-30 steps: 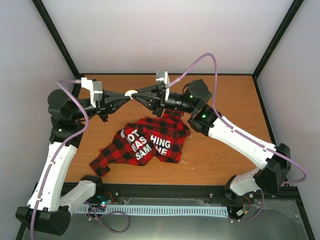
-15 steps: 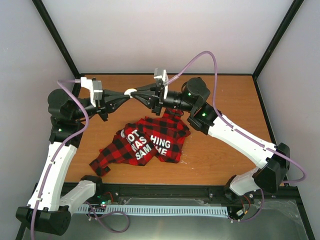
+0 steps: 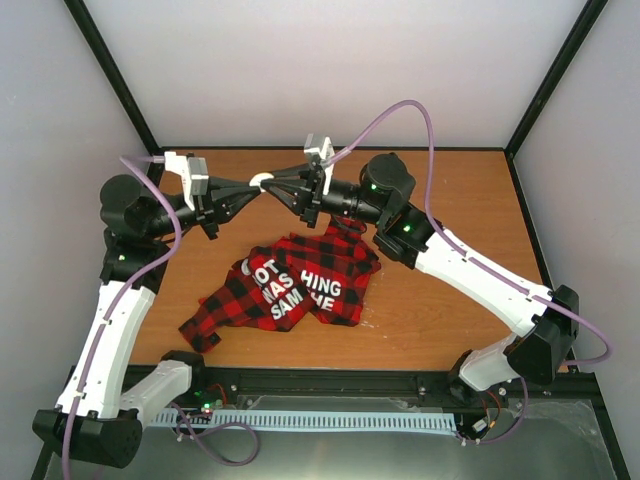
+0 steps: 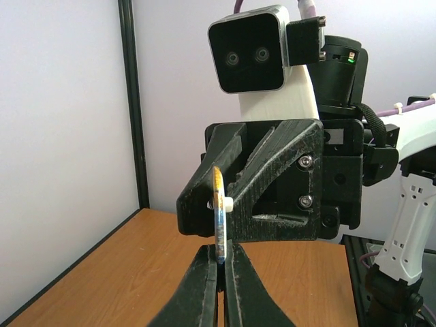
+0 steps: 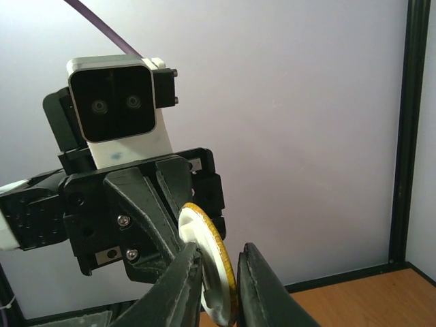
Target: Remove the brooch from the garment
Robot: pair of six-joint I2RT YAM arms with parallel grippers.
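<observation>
Brooch [image 3: 262, 183]: aloft at 12 o'clock, off the garment [image 3: 300, 280], which lies toward 6.
Left gripper [image 4: 219, 262]: pinched shut on the brooch's rim.
Right gripper [image 5: 218, 262]: fingers straddle it, slightly parted.
Risk: the thin edge hold may let it twist out and drop.

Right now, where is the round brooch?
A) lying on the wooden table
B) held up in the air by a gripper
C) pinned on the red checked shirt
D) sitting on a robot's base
B: the left gripper pinches the gold-rimmed brooch by its edge, up in the air, apart from the checked flannel shirt lying below.
</observation>
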